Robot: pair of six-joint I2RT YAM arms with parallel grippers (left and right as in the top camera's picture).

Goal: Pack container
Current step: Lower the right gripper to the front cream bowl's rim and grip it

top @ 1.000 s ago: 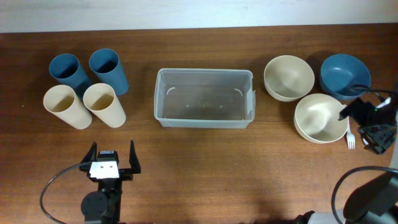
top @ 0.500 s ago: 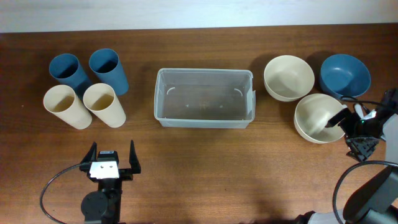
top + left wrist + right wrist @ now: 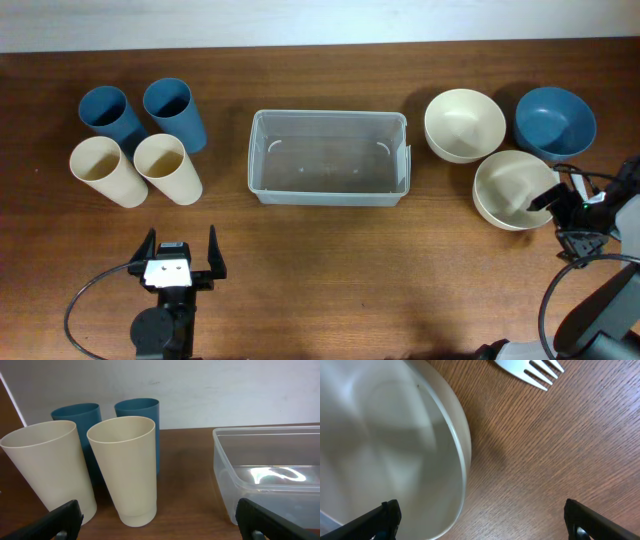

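Altogether one container (image 3: 328, 115), four cups (image 3: 166, 160), three bowls (image 3: 464, 122), one fork (image 3: 530, 371), left gripper (image 3: 181, 240) spread wide, right gripper (image 3: 480, 510) likewise.

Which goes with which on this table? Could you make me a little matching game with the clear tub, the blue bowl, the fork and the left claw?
Things:
1. container
2. blue bowl
3. fork
4. left gripper

Descriptions:
A. lying beside a cream bowl
B. open, holding nothing
C. see-through and empty, in the middle
D. furthest right of the bowls

Pairs: 1-C, 2-D, 3-A, 4-B
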